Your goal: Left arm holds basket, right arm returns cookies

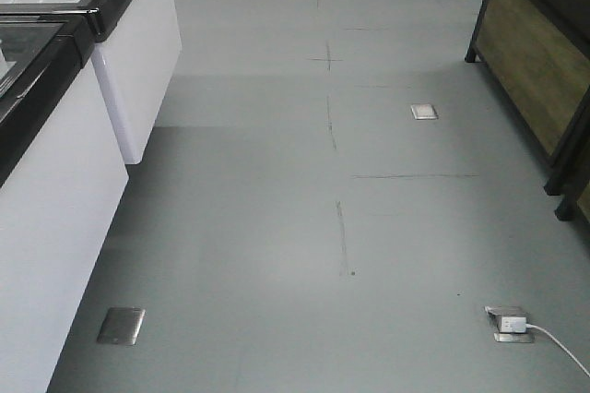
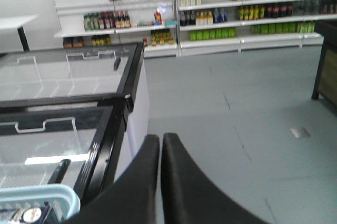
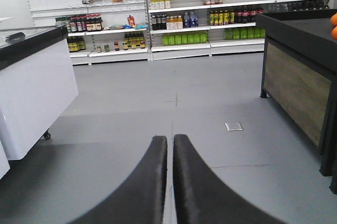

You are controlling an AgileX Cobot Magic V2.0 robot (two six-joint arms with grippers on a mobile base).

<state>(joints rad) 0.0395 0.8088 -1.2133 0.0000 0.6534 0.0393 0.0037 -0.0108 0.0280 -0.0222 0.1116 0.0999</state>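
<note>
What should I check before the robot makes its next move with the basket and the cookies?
1. Cookies found: ok; a dark carton with a round white logo lies in the basket.
2. Left gripper holding basket: cannot tell; jaws together, basket corner shows beside it, no handle seen.
3. Right gripper empty: ok; jaws together, nothing between.
4. Floor ahead passable: ok; only flush plates and a white plug at right.
5. Freezer clearance on left: cannot tell; it stands close.
</note>
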